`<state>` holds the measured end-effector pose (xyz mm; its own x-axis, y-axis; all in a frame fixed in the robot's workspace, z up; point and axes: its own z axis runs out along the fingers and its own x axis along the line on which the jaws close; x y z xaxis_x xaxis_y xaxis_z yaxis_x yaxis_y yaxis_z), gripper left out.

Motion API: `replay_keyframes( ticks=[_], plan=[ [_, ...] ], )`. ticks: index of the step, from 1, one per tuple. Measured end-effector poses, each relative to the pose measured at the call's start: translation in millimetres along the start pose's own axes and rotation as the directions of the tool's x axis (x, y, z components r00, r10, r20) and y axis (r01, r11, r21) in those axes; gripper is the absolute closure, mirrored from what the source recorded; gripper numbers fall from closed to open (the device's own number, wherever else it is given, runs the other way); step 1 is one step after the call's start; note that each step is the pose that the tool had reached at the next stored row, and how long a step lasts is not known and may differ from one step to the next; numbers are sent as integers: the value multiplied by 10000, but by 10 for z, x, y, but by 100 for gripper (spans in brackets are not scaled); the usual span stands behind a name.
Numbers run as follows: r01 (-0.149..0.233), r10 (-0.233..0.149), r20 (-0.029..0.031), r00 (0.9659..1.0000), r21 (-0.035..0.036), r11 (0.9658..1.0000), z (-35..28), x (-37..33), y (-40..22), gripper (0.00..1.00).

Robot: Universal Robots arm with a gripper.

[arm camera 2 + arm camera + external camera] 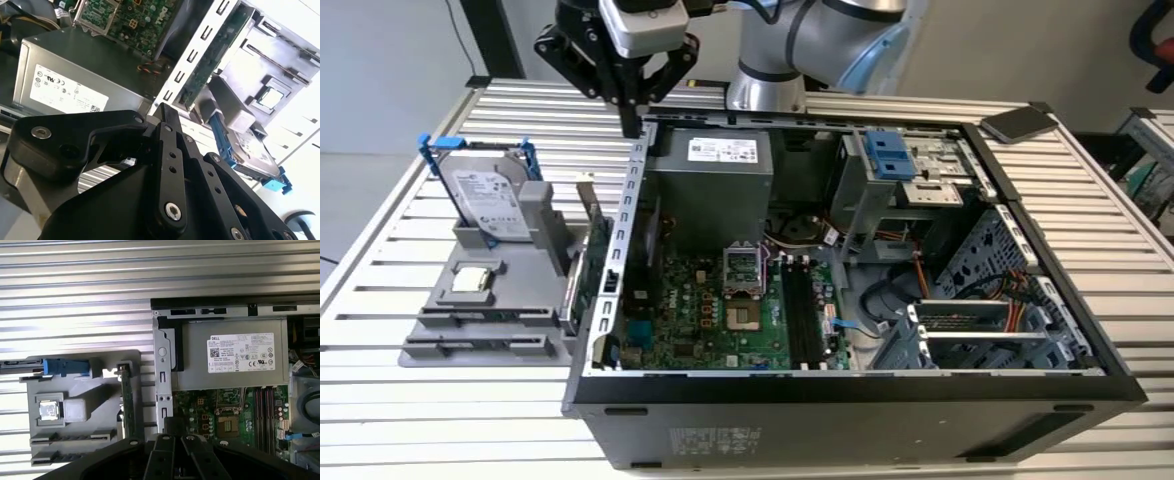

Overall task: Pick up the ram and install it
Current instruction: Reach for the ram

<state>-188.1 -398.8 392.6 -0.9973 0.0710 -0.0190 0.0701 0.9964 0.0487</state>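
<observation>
Pincer (632, 118) closed, over case rim (638, 190)

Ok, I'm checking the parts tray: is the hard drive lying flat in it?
No: in the exterior view the hard drive stands on edge in the grey tray.

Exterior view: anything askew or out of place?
Nothing stands out. Drive and card stand on edge in the holder; gripper hangs shut over the case rim.
</observation>
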Motion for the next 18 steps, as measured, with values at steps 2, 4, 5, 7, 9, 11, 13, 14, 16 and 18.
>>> replay_keyframes(
  ticks=[2,4,5,7,9,11,13,14,16,18],
  plan=[
    [0,0,0,10000,0,10000,-1,32,-2,100],
    [1,-1,0,10000,0,10000,-1,58,-4,100],
    [1,-1,0,10000,0,10000,-2,73,-5,100],
    [1,-1,0,10000,0,10000,-2,108,-8,100],
    [5,-5,0,10000,-1,10000,-3,141,-10,100],
    [10,-10,0,10000,-1,10000,-4,174,-12,100],
    [15,-15,-1,10000,-1,10000,-5,206,-14,100],
    [18,-18,-1,10000,0,10000,-5,223,-16,100],
    [22,-22,-1,10000,-1,10000,-6,263,-19,100],
    [27,-27,-2,10000,0,10000,-7,306,-22,100]
  ],
)
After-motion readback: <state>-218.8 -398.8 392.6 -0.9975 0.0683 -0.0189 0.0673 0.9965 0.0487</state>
